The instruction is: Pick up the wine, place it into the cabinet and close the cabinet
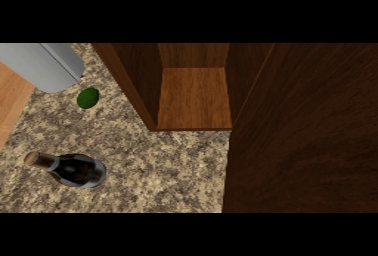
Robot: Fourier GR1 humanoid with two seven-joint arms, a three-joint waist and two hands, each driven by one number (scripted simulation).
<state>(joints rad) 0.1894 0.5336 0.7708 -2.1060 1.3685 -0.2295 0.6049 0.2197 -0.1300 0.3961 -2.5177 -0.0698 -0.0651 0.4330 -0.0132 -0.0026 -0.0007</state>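
Note:
The wine bottle (74, 170) stands upright on the speckled stone counter (162, 170) at the lower left. It is dark glass with a cork-coloured top that leans toward the upper left in this view. The wooden cabinet (195, 97) stands open at the top centre, and its bare shelf floor shows. Its dark door (303, 130) is swung out and fills the right side of the view. Neither hand shows. A grey rounded object shows in the upper left corner, apart from the bottle.
A small green rounded object (88, 98) lies on the counter just left of the cabinet's left wall. A light wooden surface (10, 102) borders the counter along the left edge. Bare counter lies between the bottle and the cabinet's opening.

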